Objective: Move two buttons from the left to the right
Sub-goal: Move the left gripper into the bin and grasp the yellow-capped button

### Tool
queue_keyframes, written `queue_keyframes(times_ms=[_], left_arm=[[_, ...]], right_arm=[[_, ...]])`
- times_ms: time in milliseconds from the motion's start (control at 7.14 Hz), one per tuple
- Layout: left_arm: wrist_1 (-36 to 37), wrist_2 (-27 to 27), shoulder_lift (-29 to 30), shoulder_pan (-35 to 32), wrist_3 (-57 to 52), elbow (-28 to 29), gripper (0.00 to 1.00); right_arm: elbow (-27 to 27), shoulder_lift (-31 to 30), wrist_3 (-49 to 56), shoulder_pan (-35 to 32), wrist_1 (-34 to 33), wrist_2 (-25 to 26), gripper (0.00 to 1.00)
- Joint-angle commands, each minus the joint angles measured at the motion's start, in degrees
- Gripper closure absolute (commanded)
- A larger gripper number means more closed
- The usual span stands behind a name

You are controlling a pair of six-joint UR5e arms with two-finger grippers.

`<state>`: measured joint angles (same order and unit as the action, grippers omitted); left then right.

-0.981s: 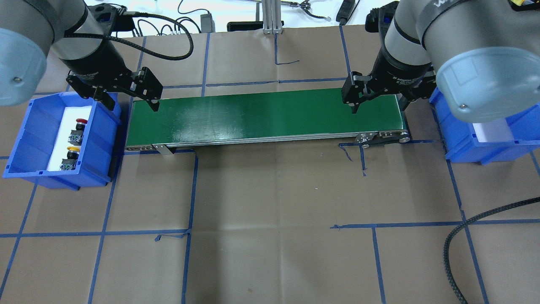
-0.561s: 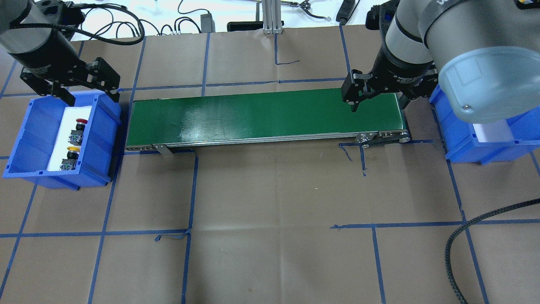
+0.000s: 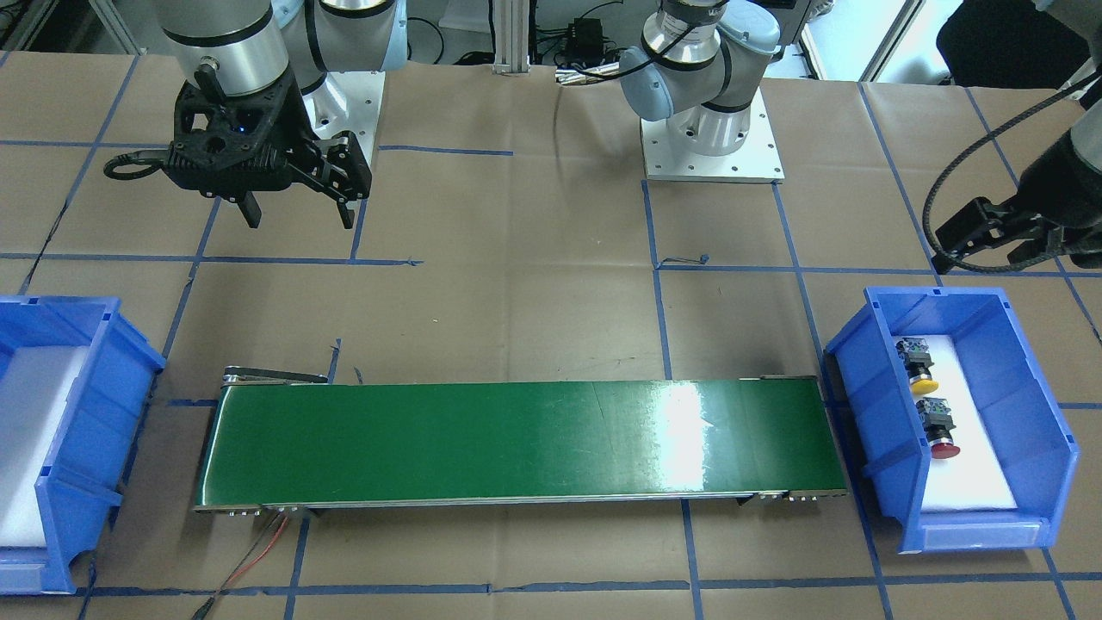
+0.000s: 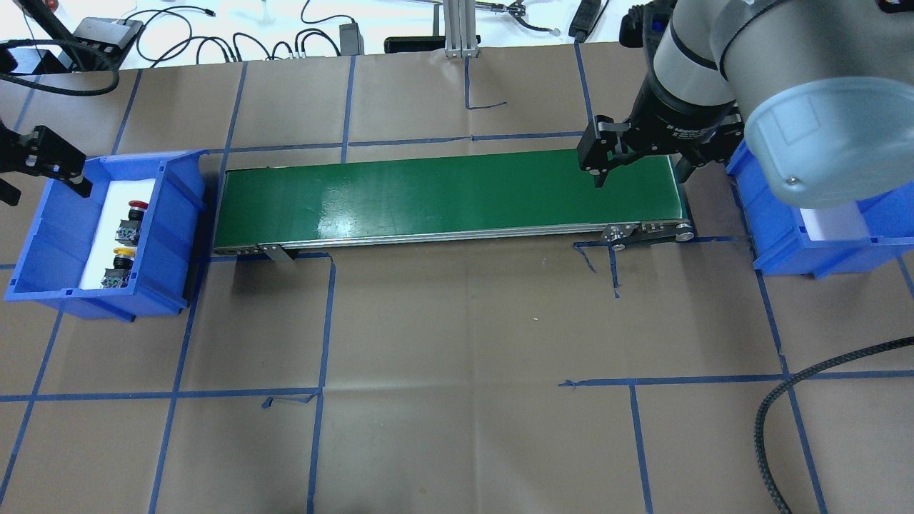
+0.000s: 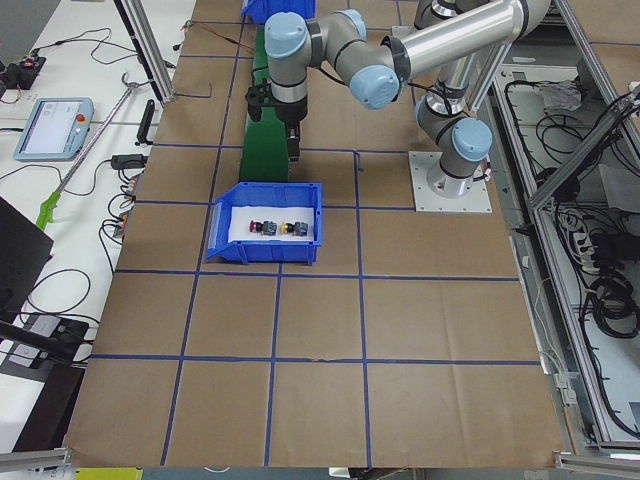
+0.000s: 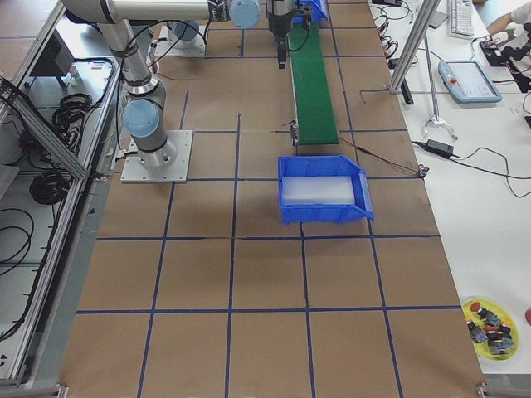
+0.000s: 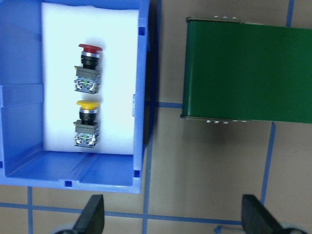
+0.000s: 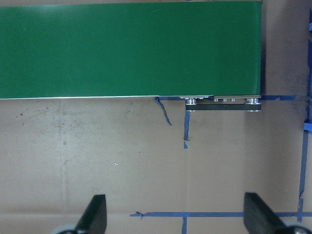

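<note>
You are watching the first step being prepared: the red button [image 7: 87,68] and the yellow button [image 7: 87,124] are lying side by side on white foam in the left bin [image 7: 141,97], and neither is picked yet. The left gripper [image 7: 174,219] is hanging spread wide near the bin's corner. I am judging that it needs to shift over one button, descend and pinch it. The right gripper [image 4: 641,178] is hovering spread by the right end of the belt [image 4: 443,196]. The left wrist view is showing you the buttons clearly, while the overhead view is cutting that gripper at its border.
</note>
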<state>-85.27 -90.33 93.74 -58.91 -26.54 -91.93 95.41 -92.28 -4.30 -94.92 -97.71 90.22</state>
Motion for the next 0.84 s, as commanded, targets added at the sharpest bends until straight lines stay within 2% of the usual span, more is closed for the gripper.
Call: queue_keyframes(times_ms=[0,420,701], left_arm=[[5.16,-0.11,3.1,4.58,-6.38,-1.13,0.01],[18.08,0.59,6.01,6.09,-7.03,-10.08,0.01],[24.42,2.08,9.25,6.09,-9.65,-12.47,0.01]], right_arm=[[0.21,-0.1,-0.01,0.0,0.5,0.05,0.0],[0.3,0.08,-0.01,0.0,-0.02,-0.13,0.0],[0.3,0.17,0.17,0.0,-0.02,-0.04,0.0]])
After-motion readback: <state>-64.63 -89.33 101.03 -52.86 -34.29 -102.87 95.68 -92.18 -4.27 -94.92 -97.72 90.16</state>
